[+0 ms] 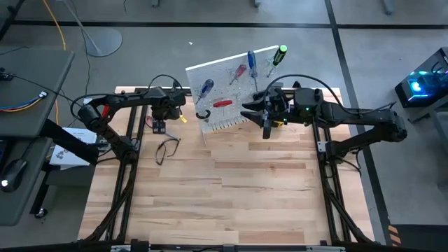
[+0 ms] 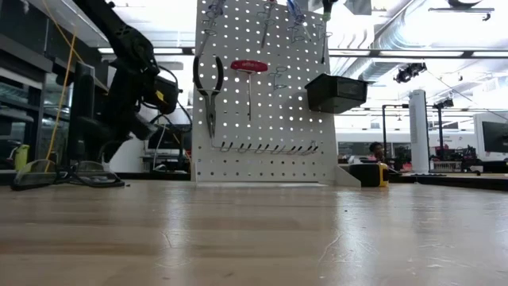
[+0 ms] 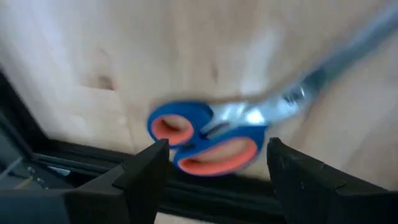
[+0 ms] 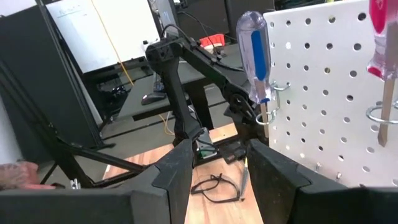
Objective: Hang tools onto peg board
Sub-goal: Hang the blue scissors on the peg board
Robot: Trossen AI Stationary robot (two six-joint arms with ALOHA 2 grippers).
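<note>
While the peg board [image 1: 231,87] already carries several tools from above, the left gripper [image 1: 168,110] hovers beside it. Its wrist view shows spread fingers [image 3: 146,177] straddling blue-handled scissors [image 3: 208,134] on the table, so closing comes next. The right gripper [image 4: 217,168], empty and part-open, waits facing the board.

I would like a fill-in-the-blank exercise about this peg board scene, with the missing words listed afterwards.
1. Below the left gripper, whose fingers stand apart, lie small scissors with blue and ____ handles.
2. On the white perforated peg board, the dark-handled pliers hang beside a ____-handled tool.
3. A small ____ bin is attached to the board.
4. The scissors rest on the ____ table.

Missing words: orange; red; black; wooden
</note>
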